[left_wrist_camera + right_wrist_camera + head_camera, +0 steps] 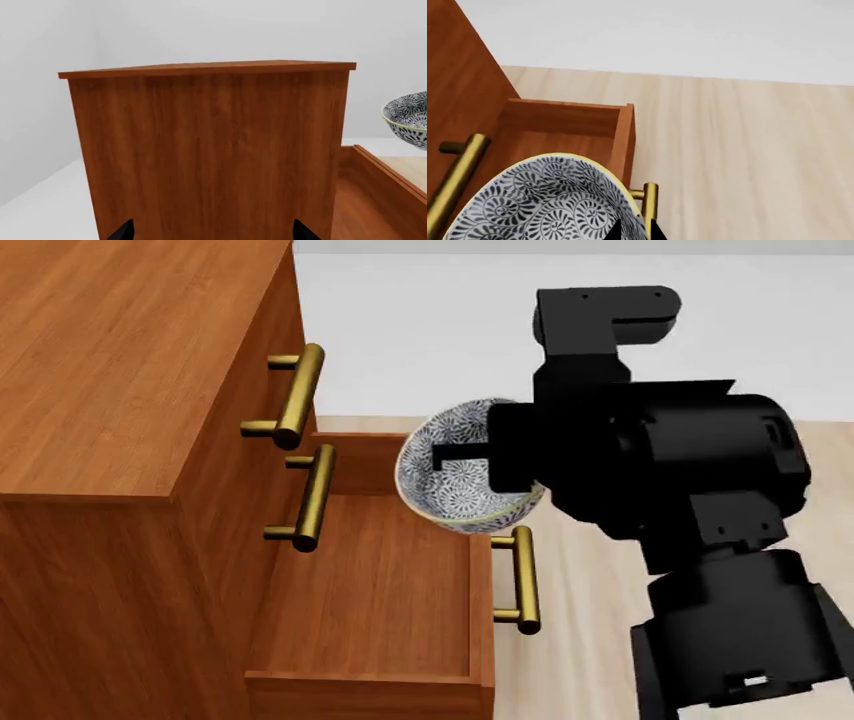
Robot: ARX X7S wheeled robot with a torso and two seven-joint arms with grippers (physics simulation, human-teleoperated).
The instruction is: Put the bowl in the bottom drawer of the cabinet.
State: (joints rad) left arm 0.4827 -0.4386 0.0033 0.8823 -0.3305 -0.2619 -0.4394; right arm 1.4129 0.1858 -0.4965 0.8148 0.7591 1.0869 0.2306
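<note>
The blue-and-white patterned bowl [454, 475] hangs tilted above the front part of the pulled-out bottom drawer [360, 590], near its brass handle [523, 580]. My right gripper [635, 232] is shut on the bowl [547, 200], with one fingertip inside and one outside the pale rim. The reddish-brown cabinet [120, 360] fills the left of the head view. My left gripper [213, 234] is open and holds nothing. It faces the cabinet's plain side panel [207, 150], with the bowl [408, 117] and the drawer [373, 200] off to one side.
Two shut upper drawers carry brass bar handles [300, 395] [314, 498] that jut out above the open drawer. My black right arm [681, 490] takes up the right of the head view. Pale wood floor [747, 150] lies beyond the drawer front, with a white wall behind.
</note>
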